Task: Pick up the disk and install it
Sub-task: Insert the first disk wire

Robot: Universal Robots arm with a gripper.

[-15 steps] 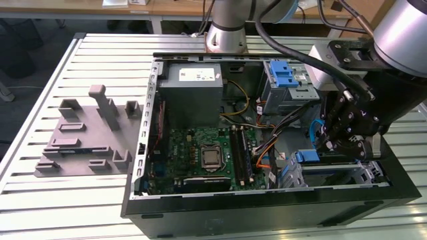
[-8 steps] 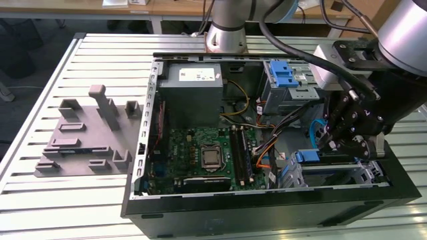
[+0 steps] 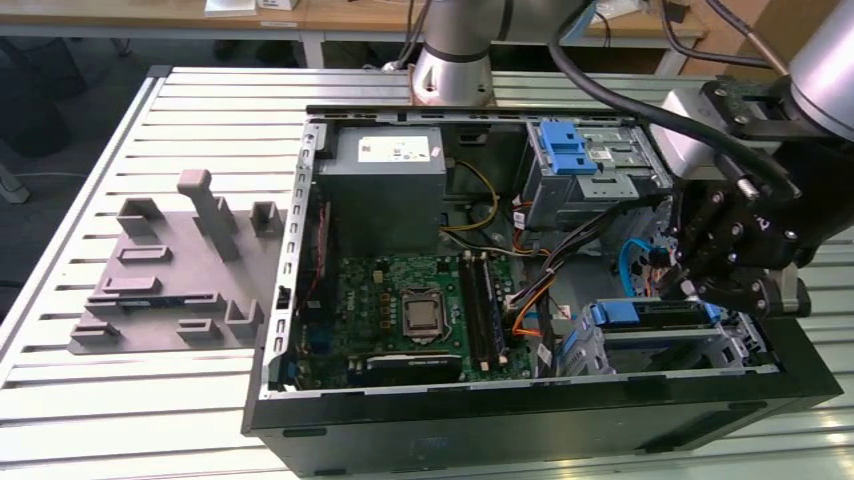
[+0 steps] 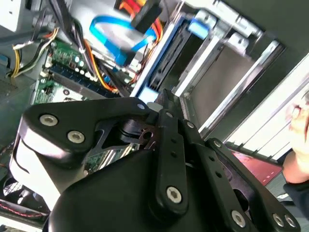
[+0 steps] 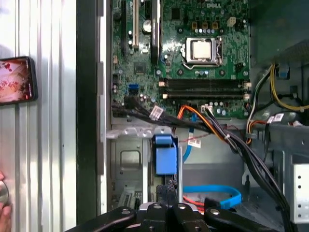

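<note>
Slatted metal workbench carrying an open computer case. Disk seated edge-up in the drive cage, directly beneath the gripper; finger state cannot be told.

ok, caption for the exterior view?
Gripper poised above the blue-framed disk at the drive cage of the open computer case.

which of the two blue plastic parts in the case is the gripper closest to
The blue-framed disk in the lower drive bay by the case's front edge, right beside the gripper. The other, the blue latch, sits on the upper cage near the power supply.
</note>
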